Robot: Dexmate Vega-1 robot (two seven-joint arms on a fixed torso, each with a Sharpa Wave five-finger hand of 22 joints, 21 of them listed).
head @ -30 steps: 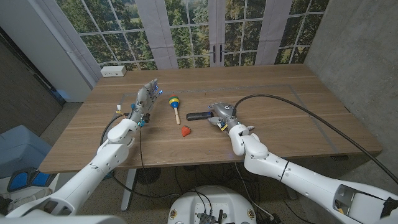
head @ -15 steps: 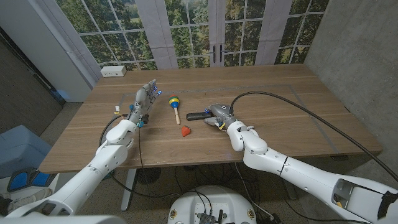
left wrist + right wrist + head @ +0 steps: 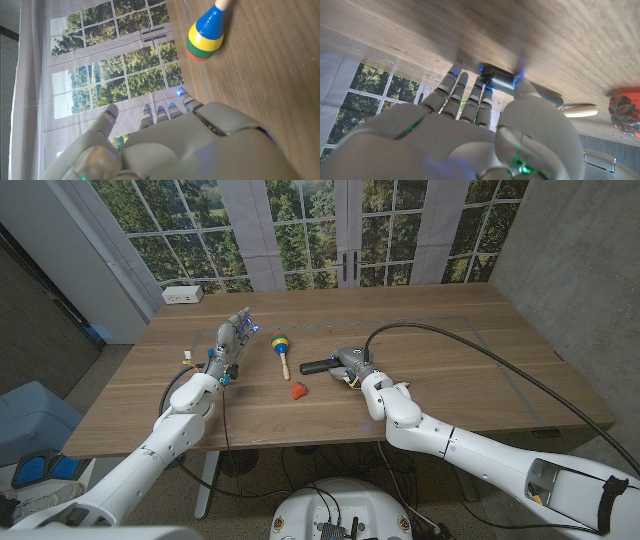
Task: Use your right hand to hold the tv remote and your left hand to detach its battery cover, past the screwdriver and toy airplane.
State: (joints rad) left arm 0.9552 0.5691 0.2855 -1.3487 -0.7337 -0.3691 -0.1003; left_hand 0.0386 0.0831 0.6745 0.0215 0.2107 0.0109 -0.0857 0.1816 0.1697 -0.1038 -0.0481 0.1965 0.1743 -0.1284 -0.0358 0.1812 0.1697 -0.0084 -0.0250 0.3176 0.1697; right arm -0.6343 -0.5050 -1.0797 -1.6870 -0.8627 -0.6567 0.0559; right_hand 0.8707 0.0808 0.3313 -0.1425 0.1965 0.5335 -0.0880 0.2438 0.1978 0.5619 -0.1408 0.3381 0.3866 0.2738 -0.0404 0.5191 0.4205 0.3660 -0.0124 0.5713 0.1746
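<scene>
The remote [image 3: 322, 365] is seen lying flat on the table [image 3: 450, 340], dark and slim, directly at the fingertips of the right hand [image 3: 352, 366]. In the right wrist view the remote [image 3: 505, 81] is met by the extended fingers [image 3: 470, 97], with the thumb set against its near end; whether it is actually gripped cannot be told. Over the last second the right hand has been lowered slightly at the remote, its fingers closing a little, so a hold is judged to be close. The left hand [image 3: 229, 345] has stayed where it was, standing with fingers apart and nothing in it. Between the two hands lie a striped wooden-handled toy [image 3: 281, 349] and a small red toy [image 3: 298, 391], neither disturbed.
</scene>
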